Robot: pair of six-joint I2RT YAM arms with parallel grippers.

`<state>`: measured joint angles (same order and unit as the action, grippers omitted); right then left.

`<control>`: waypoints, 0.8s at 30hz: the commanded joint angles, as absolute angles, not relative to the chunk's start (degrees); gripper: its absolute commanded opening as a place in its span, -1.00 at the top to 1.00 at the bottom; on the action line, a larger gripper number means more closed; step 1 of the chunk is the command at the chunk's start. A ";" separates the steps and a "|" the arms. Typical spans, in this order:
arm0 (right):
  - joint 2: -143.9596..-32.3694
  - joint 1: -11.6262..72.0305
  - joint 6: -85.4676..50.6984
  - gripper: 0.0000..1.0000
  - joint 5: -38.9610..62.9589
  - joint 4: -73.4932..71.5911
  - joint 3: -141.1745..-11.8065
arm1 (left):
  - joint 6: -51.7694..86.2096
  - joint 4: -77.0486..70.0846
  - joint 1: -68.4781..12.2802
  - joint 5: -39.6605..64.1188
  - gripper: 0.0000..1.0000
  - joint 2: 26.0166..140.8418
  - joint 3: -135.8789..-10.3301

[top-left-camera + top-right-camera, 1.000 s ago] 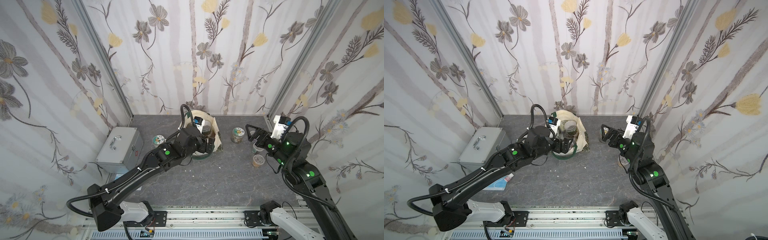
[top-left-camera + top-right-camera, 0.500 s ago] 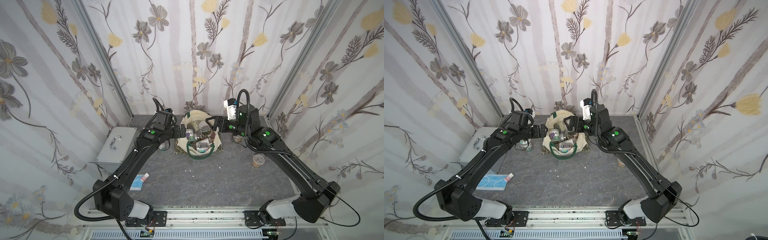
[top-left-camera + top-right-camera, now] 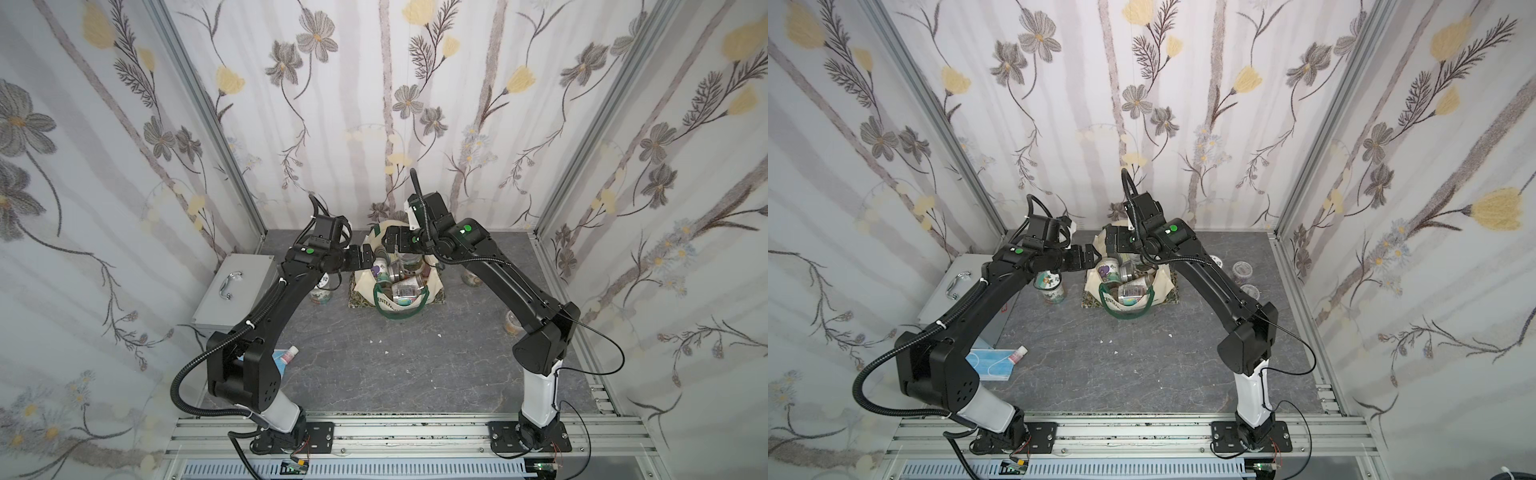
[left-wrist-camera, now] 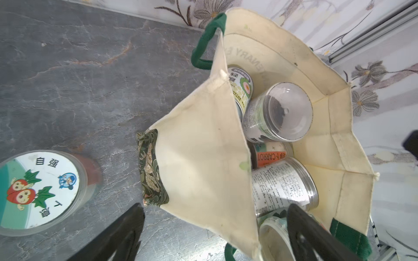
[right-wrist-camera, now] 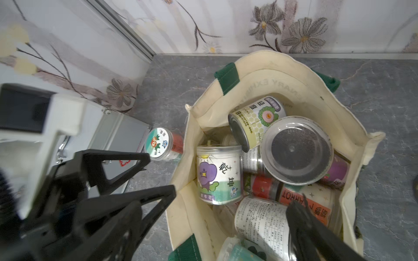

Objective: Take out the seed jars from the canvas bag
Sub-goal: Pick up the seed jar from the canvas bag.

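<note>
- Hovering wide open, L gripper grips nothing; its fingers straddle one side wall of the canvas bag.
- R gripper is also spread wide and empty, above the bag mouth.
- Seed jars are piled inside the bag (most lying tilted).
- Jar w/ cartoon lid stands upright on the table just beside the bag; other jars sit past the R arm.

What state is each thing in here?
Cream canvas bag with green handles: open, upright, jars inside.
Silver metal case: closed.
Round clear seed jar with cartoon lid: upright on table, lidded.
Left claw: open, empty.
Right claw: open, empty.
</note>
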<state>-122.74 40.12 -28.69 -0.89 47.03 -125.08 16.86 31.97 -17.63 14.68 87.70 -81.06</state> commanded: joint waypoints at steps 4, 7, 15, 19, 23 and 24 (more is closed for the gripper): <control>-127.51 40.09 -32.04 -1.00 -12.08 53.02 -128.06 | 16.25 24.08 -17.41 10.97 -1.00 80.90 -76.06; -129.51 39.77 -34.08 -1.00 -17.76 55.56 -128.90 | 16.69 23.51 -17.08 11.27 -1.00 80.88 -75.71; -134.77 38.69 -34.19 -1.00 -20.14 56.22 -132.63 | 18.44 22.96 -14.95 15.03 -1.00 82.32 -76.11; -136.75 38.70 -33.06 -1.00 -19.86 54.30 -133.67 | 18.97 22.78 -14.30 16.20 -1.00 82.68 -76.11; -138.31 38.69 -32.13 -1.00 -20.79 52.38 -133.93 | 19.50 22.52 -13.86 17.11 -1.00 83.13 -76.16; -138.86 38.73 -31.91 -1.00 -21.12 52.06 -134.31 | 19.60 22.37 -13.78 17.37 -1.00 83.26 -76.12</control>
